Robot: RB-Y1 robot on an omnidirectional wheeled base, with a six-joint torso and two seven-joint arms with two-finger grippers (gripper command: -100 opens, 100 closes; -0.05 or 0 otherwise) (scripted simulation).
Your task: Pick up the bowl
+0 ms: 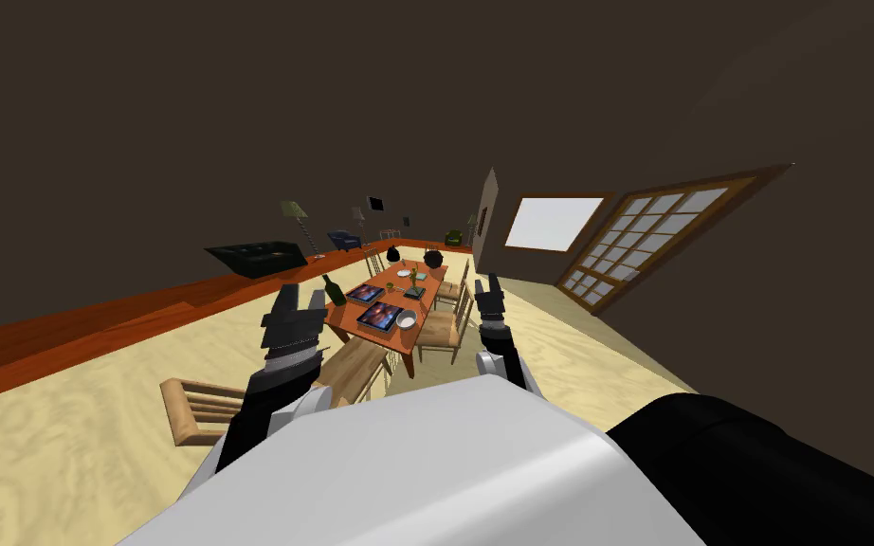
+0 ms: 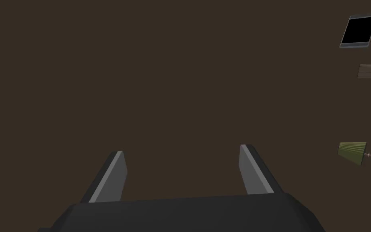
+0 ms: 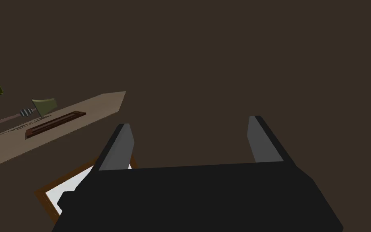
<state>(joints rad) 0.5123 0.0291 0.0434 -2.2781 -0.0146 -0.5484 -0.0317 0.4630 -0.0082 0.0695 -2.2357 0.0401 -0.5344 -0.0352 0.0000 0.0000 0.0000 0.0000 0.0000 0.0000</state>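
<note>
Table, bowl, left pincer, right pincer raised

Sitting well back from the wooden table right now, left gripper and right gripper raised either side of it. The white bowl is at the near end, just beside a dark tray. There's a dark bottle at the left corner.

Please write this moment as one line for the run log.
bowl: on table, near end, untouched | left hand: open, empty | right hand: open, empty | next: probably move closer
</note>
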